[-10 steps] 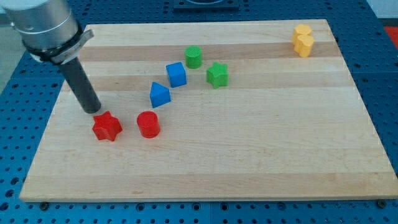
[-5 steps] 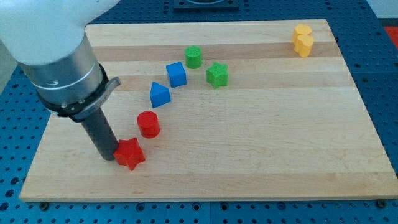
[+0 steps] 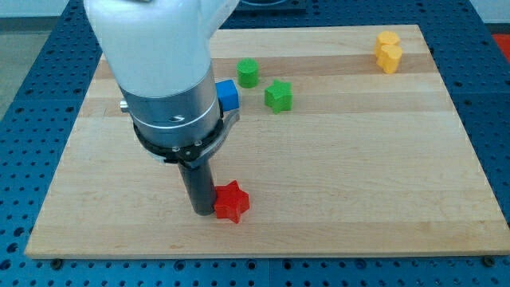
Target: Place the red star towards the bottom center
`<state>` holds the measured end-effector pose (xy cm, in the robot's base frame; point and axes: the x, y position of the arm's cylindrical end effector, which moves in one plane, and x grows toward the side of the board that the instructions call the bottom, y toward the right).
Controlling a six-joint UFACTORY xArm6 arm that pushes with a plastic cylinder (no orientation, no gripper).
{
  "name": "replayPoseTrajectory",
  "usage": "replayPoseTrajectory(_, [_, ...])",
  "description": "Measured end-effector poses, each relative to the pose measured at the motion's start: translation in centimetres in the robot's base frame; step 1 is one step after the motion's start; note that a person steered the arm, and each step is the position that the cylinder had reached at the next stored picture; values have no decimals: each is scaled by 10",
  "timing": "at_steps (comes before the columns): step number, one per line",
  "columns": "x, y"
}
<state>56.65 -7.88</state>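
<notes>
red star shifted right | my tip touching its left | rod end effector

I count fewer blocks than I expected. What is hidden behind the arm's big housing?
Only part of a blue cube shows past the housing. Anything else behind it is covered. My tip sits against the red star, on its left in the view.

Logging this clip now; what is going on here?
The arm's rod is pushing the red star along the wooden board. My tip touches the star's left side, near the bottom edge, left of centre. A green cylinder, green star and partly hidden blue block sit higher; a yellow block is top right.
</notes>
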Motion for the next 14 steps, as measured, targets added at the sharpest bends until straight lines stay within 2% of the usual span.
replayPoseTrajectory(2, [0,44])
replayPoseTrajectory(4, [-3,56])
replayPoseTrajectory(6, [-33,82])
replayPoseTrajectory(7, [-27,142])
replayPoseTrajectory(8, [8,185])
replayPoseTrajectory(10, [-12,203])
replayPoseTrajectory(11, [48,189])
replayPoseTrajectory(12, [51,180])
replayPoseTrajectory(13, [33,168])
replayPoseTrajectory(14, [-21,154])
